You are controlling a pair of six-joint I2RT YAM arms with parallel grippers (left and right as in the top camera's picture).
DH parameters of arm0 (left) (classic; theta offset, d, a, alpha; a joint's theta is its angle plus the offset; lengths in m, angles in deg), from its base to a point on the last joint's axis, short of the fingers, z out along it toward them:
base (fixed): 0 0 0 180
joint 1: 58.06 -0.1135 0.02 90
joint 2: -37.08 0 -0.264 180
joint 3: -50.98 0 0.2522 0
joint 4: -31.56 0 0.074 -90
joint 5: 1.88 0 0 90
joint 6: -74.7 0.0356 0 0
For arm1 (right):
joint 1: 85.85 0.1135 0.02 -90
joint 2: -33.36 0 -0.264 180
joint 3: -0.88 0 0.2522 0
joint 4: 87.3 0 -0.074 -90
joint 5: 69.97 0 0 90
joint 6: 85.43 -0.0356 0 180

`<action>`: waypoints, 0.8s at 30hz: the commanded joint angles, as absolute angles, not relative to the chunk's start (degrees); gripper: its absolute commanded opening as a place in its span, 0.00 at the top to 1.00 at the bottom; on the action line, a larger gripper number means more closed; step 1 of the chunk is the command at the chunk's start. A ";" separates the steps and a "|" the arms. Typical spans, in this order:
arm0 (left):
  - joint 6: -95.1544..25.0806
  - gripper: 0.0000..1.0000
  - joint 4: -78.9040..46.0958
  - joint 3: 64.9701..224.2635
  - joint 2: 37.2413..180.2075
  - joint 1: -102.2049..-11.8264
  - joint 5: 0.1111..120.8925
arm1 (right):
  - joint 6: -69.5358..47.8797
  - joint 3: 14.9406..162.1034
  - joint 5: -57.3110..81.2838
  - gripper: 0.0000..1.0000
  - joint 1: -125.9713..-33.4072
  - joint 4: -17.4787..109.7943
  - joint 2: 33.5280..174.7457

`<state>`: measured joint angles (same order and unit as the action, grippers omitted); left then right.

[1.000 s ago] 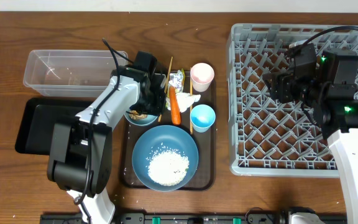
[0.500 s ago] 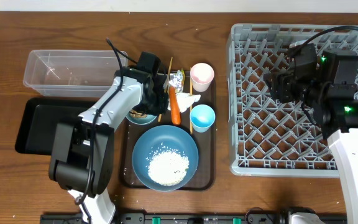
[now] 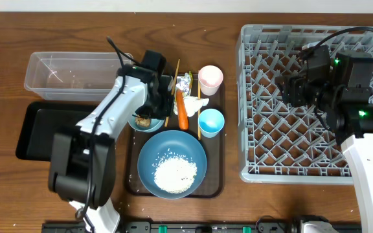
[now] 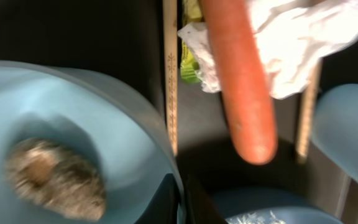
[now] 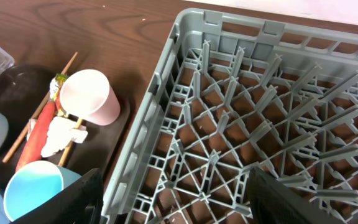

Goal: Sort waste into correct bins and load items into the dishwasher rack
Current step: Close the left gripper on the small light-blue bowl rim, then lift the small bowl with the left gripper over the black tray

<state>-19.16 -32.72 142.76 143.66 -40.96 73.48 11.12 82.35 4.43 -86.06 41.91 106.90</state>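
The left hand (image 4: 180, 202) is almost shut, and its two dark fingers pinch the rim of the small light-blue bowl (image 4: 73, 112) between them. Inside this bowl lies a brownish food scrap (image 4: 51, 174). Just beside the bowl I see one of the thin wooden chopsticks (image 4: 171, 74), then the long orange carrot (image 4: 238, 81), whose far end lies on a crumpled white tissue (image 4: 303, 43).

All of this sits on a dark brown serving tray (image 3: 212, 182), together with a crumpled silver-and-yellow wrapper (image 3: 184, 83), a pale pink cup (image 3: 210, 79), a light-blue cup (image 3: 211, 122) and a large blue bowl (image 3: 171, 152) with white rice grains (image 3: 173, 173) in it.

To the left, on the tabletop (image 3: 5, 194), stand a clear rectangular plastic tub (image 3: 76, 74) and a shallow black rectangular tray (image 3: 37, 129).

The right hand (image 5: 185, 196) is wide open and holds nothing. It hangs over the left part of the large square grey plastic rack (image 3: 316, 155).
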 commanded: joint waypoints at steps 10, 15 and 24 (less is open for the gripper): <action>-24.62 0.94 -37.92 147.22 127.95 -43.10 73.57 | 11.51 83.31 4.78 0.32 -86.54 41.99 106.90; -25.50 0.94 -40.74 147.22 124.49 -49.27 73.57 | 11.51 83.31 4.78 0.32 -86.54 42.04 106.90; -24.23 0.94 -41.90 145.47 124.47 -68.09 64.61 | 11.51 83.31 4.78 0.31 -86.54 42.04 106.90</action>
<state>-24.49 -41.88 145.93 124.60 -63.41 70.14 11.12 82.35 4.46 -86.06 41.95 106.90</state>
